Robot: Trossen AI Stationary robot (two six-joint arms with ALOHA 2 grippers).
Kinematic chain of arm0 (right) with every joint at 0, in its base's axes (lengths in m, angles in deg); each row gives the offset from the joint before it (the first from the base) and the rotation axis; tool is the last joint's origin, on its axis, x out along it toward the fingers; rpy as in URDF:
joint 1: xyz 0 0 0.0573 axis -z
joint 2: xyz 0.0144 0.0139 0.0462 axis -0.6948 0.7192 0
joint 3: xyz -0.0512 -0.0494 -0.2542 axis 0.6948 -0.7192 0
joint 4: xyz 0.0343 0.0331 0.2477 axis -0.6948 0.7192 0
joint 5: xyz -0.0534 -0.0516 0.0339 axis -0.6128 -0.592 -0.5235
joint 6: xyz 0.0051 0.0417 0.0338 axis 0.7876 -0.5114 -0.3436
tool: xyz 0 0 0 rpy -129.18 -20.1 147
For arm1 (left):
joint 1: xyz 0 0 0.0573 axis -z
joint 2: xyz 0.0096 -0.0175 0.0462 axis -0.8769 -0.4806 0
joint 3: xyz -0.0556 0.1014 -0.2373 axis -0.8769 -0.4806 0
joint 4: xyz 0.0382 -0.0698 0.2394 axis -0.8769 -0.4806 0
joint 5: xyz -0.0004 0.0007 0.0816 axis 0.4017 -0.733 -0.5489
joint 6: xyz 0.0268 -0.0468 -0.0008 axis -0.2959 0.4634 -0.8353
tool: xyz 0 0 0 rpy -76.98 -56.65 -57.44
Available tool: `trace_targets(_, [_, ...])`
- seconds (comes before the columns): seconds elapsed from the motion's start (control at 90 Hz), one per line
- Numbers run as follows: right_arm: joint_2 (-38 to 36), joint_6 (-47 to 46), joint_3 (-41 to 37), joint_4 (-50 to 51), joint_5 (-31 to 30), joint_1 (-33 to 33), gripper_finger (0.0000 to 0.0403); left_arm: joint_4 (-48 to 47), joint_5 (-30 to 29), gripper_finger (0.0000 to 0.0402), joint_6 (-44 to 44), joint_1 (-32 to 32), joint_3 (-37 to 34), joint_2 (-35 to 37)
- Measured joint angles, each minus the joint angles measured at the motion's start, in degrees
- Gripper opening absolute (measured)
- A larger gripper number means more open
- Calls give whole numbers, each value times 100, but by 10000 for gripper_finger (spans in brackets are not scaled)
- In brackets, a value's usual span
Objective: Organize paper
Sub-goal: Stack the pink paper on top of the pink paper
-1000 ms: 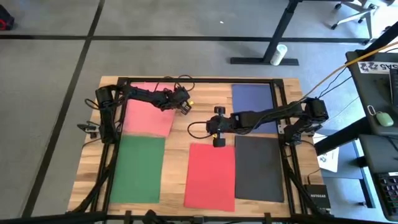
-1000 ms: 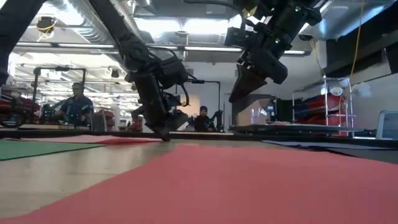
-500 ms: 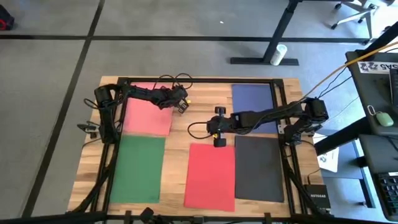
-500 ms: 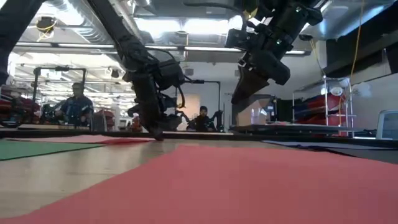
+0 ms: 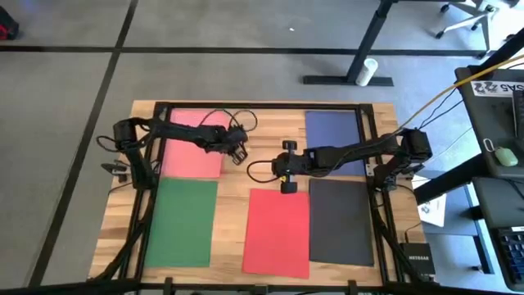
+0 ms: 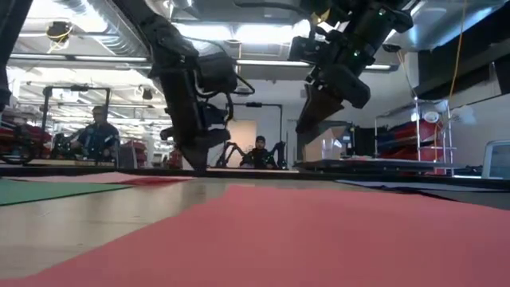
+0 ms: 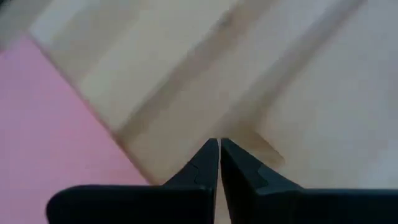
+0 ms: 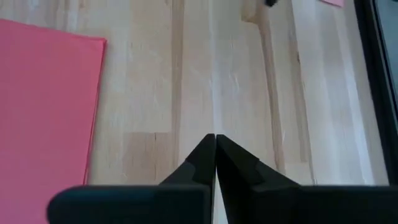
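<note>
Pink paper [image 5: 194, 143] just beside left hand [image 5: 240, 153]

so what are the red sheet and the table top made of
The red sheet looks like thin matte paper or light card: it lies dead flat, shows a crisp straight edge in the right wrist view, and has no shine. The table top looks like pale wood in joined planks, with visible grain and seams; its finish seems smooth, perhaps lightly sealed.

The left hand [image 7: 218, 144] is hanging with fingertips pressed together over the wooden counter [image 7: 298, 81], pink paper [image 7: 50, 130] lying at the frame's left.
</note>
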Motion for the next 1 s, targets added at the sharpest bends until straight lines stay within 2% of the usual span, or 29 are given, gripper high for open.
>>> trace_targets(0.267, [0,-22,0,3,2,0,1,116,-152,0,374,-136,-502,48])
trace_targets(0.8, [0,-21,0,6,2,0,1,79,-266,0,9,-410,-545,44])
trace_targets(1.0, [0,-20,0,6,2,0,1,-21,-324,0,-86,-523,-580,311])
